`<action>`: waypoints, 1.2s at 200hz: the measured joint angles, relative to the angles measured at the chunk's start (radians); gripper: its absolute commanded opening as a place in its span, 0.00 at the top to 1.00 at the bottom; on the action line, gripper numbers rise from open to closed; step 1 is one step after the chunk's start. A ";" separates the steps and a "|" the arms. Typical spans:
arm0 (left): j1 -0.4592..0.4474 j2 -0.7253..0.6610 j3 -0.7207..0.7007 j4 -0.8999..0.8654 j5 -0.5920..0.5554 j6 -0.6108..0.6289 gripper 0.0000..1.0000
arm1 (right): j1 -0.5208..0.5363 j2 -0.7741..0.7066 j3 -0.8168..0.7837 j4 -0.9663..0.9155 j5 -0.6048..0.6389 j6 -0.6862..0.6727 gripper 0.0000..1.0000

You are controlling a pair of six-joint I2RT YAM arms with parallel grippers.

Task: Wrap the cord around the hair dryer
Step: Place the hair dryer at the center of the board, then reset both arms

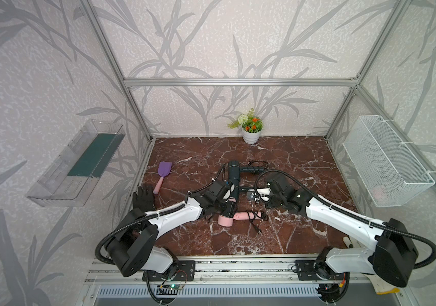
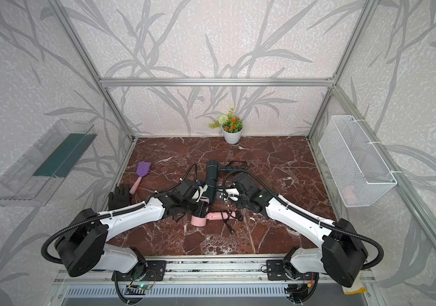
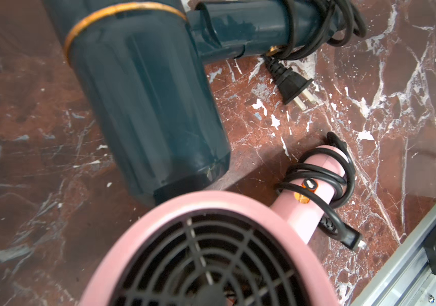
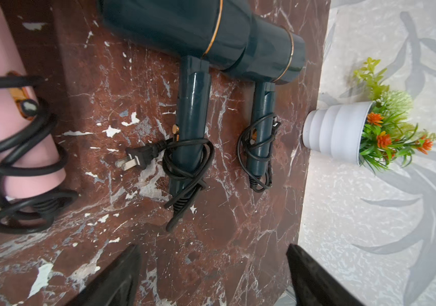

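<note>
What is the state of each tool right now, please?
Left tool: cannot be told; it sits over the pink hair dryer, fingers hidden.
Right tool: open, holding nothing.

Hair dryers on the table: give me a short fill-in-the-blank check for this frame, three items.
1. The pink hair dryer has its cord coiled around its ____.
2. The right gripper stands ____, with nothing between its jaws.
3. The spatula near the black glove has a ____ blade.

Missing words: handle; open; purple.
</note>
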State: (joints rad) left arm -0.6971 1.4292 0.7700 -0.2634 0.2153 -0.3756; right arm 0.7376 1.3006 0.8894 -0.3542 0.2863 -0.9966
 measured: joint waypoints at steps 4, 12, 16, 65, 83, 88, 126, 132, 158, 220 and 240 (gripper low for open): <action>0.000 0.000 0.002 -0.003 -0.002 0.000 0.32 | 0.000 -0.005 0.001 -0.002 0.002 0.001 0.13; 0.001 0.000 0.006 -0.011 -0.006 0.000 0.24 | 0.000 -0.014 0.003 -0.006 0.003 0.002 0.13; 0.001 0.000 0.008 -0.016 -0.011 0.002 0.21 | 0.000 -0.020 0.005 -0.009 0.003 0.005 0.13; 0.010 0.016 0.009 -0.097 -0.074 0.006 0.01 | 0.000 -0.105 0.006 -0.011 0.001 0.016 0.12; 0.011 0.015 0.013 -0.120 -0.080 0.006 0.01 | 0.000 -0.130 0.006 -0.011 0.001 0.022 0.12; 0.011 0.013 0.016 -0.129 -0.080 0.006 0.01 | 0.000 -0.135 0.006 -0.011 0.001 0.024 0.12; 0.011 -0.093 0.076 -0.203 -0.092 0.006 0.01 | -0.021 -0.173 0.005 0.000 -0.017 0.087 0.12; 0.011 -0.129 0.093 -0.216 -0.102 0.006 0.01 | -0.034 -0.184 0.004 0.008 -0.024 0.108 0.12; 0.013 -0.282 0.185 -0.237 -0.217 0.008 0.01 | -0.117 -0.265 -0.045 0.112 -0.084 0.249 0.11; 0.278 -0.490 0.004 0.031 -0.670 0.010 0.01 | -0.328 -0.357 -0.474 0.627 -0.115 0.687 0.10; 0.394 -0.460 -0.080 0.069 -0.787 -0.026 0.01 | -0.393 -0.295 -0.594 0.787 -0.028 0.789 0.10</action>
State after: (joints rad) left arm -0.3031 0.9688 0.6903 -0.1944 -0.5713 -0.4019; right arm 0.3450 1.0058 0.2958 0.4324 0.2584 -0.2077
